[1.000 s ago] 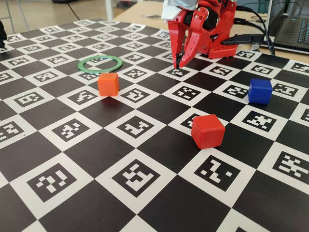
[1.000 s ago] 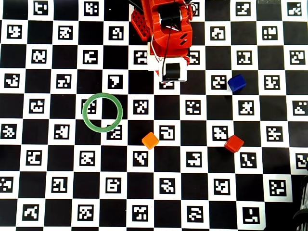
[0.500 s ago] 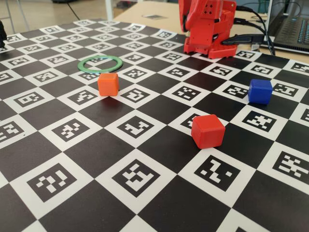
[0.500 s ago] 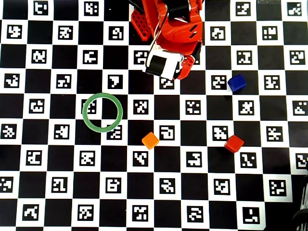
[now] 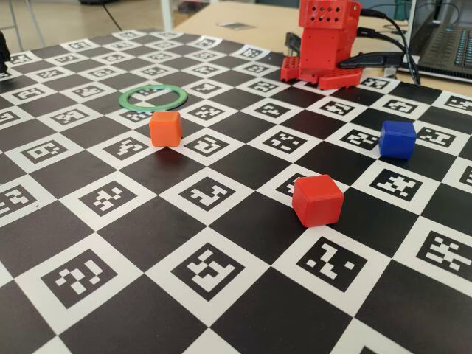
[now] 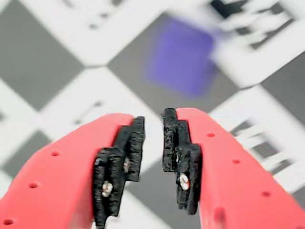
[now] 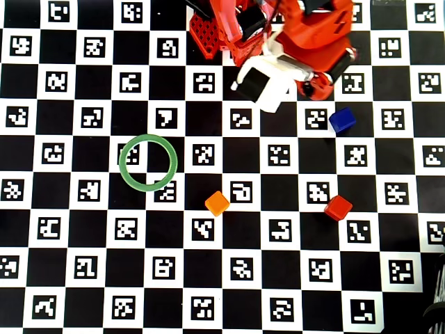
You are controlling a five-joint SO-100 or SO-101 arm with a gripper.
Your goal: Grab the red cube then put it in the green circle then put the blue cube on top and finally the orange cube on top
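Note:
The red cube (image 5: 317,200) sits on the checkered mat at the front right, and shows in the overhead view (image 7: 338,207). The orange cube (image 5: 165,128) lies near the green circle (image 5: 153,108), just outside it, as the overhead view shows (image 7: 217,203). The green circle (image 7: 122,162) is empty. The blue cube (image 5: 398,139) stands at the right, close to the arm (image 7: 342,120). My gripper (image 6: 153,119) hangs above the mat with a narrow gap between its black pads and nothing in it. The blue cube (image 6: 183,55) is blurred just ahead of the fingertips.
The red arm base (image 5: 324,37) stands at the far edge of the marker mat (image 5: 221,295). The arm with its white wrist camera (image 7: 264,80) is folded near the base. Cables and a laptop (image 5: 442,44) lie behind, at the back right.

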